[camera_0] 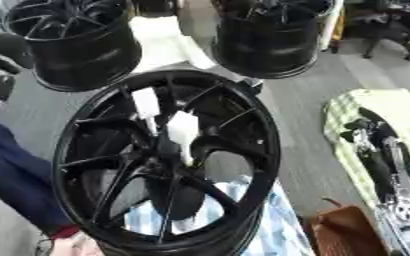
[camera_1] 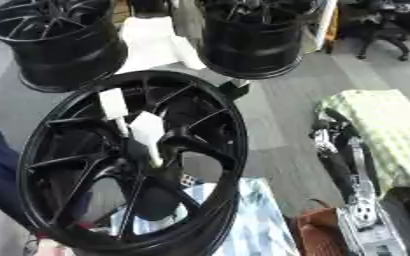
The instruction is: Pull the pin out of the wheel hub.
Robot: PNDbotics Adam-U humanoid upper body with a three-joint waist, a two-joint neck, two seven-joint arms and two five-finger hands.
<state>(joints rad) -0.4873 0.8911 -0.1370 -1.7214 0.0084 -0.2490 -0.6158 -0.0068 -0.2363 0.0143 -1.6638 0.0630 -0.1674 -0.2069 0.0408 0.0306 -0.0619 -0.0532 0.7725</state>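
Before me the black spoked wheel hub [camera_0: 167, 160] lay tilted; two white-headed pins [camera_0: 182, 131] stood side by side near its centre.

Workshop, black wheel hubs [camera_0: 77, 42] on grey floor [camera_0: 305, 135]

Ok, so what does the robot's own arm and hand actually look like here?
The right arm shows, at the right side by a green checked cloth. It is slim and mostly black, with silver metal parts along it and a round silver joint low down. Its hand looks black; nothing finer can be made out. The left arm is just in view at the far left edge.
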